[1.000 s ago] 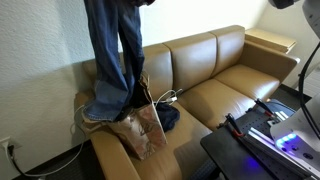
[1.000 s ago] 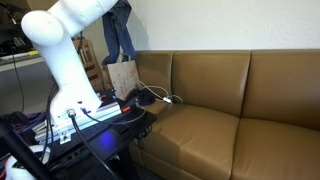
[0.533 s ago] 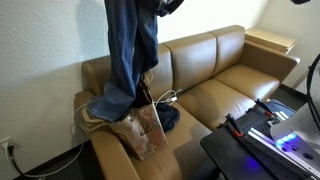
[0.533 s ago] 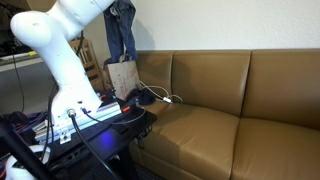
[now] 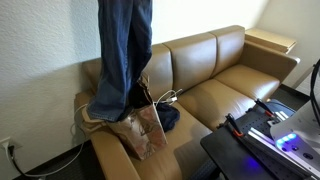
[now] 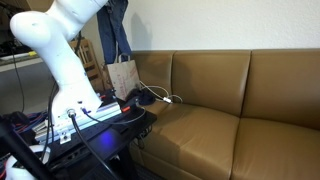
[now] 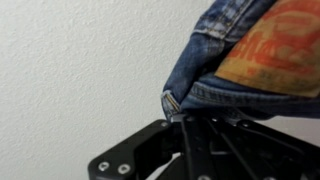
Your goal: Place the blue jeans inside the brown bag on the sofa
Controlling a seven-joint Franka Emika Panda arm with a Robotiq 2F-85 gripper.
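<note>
At the sofa's armrest end, in an exterior view: the brown bag [image 5: 143, 130] stands upright on the seat cushion, just beside the padded armrest.
Blue jeans, same view: the blue jeans [image 5: 122, 50] hang straight down from above the top edge. Their lower ends bunch at the bag's mouth and spill onto the armrest; how much lies inside cannot be told.
Sofa, same view: the sofa [image 5: 225, 75] has a dark cloth [image 5: 170, 118] on its seat touching the bag, with a white cable [image 5: 168, 97] just behind it.
Gripper, same view: above the frame, unseen.
Arm, in an exterior view: the white robot arm [image 6: 62, 55] rises from a cluttered stand to the top edge.
Blue jeans, that view: the blue jeans [image 6: 118, 30] hang beside the arm, directly over the brown bag [image 6: 123, 76] at the far end of the sofa [image 6: 230, 110].
Gripper, wrist view: the gripper [image 7: 185, 122] has its black jaws closed tight on a fold of denim.
Blue jeans, wrist view: the waist of the blue jeans [image 7: 200, 70] shows an orange-red patch [image 7: 270, 50].
Wall, wrist view: a white textured wall [image 7: 70, 70] fills the background.
</note>
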